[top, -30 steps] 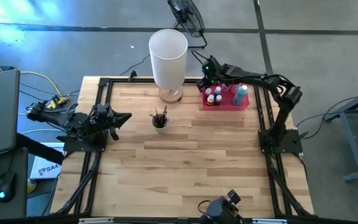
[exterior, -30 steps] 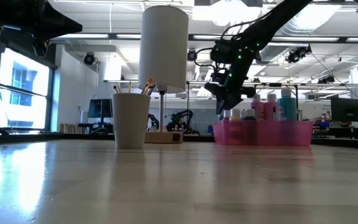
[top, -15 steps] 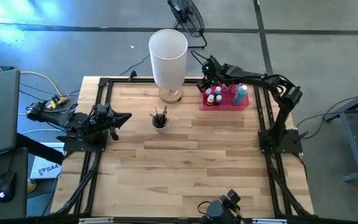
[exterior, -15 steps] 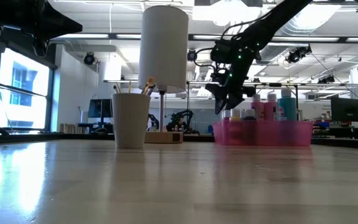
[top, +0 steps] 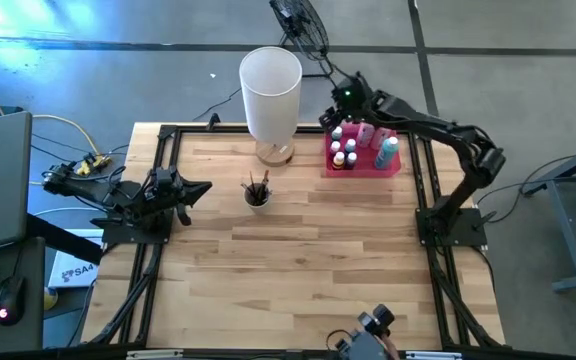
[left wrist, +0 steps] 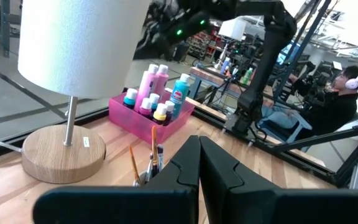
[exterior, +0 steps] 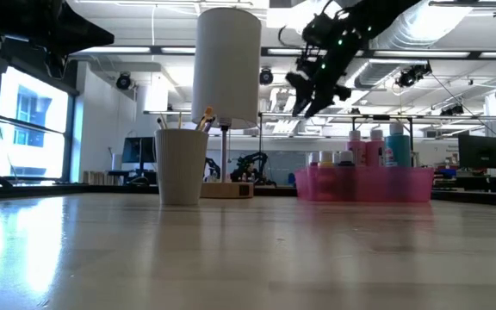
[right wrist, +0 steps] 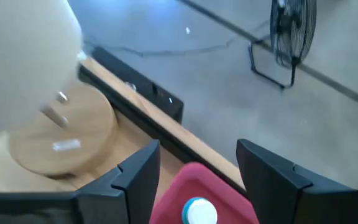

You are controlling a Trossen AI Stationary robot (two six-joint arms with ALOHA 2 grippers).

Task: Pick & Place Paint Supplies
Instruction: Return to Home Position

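Observation:
Several paint bottles (top: pixel 353 148) stand upright in a pink tray (top: pixel 396 166) at the table's far right: taller pink and teal ones and tiny capped ones (left wrist: pixel 157 99). Dark-handled paintbrushes (top: pixel 257 186) stick up out of a white cup (exterior: pixel 181 165) near the table's middle. My right gripper (top: pixel 340 104) hangs open above the tray's far left corner, clear of the bottles (exterior: pixel 368 146); a blue-capped bottle (right wrist: pixel 199 211) shows just below its fingers. My left gripper (top: pixel 201 187) waits shut at the table's left side, pointing level toward the cup.
A tall white lamp (top: pixel 270 85) on a round wooden base (right wrist: pixel 61 134) stands at the far edge, between the cup and the tray. A black frame (top: pixel 168 135) runs around the tabletop. Bare wood (top: pixel 298 260) lies across the middle and near side.
My right gripper has risen from among the bottles at the tray's left end to well above the tray, tipping less steeply downward. The bottles stay standing in the tray.

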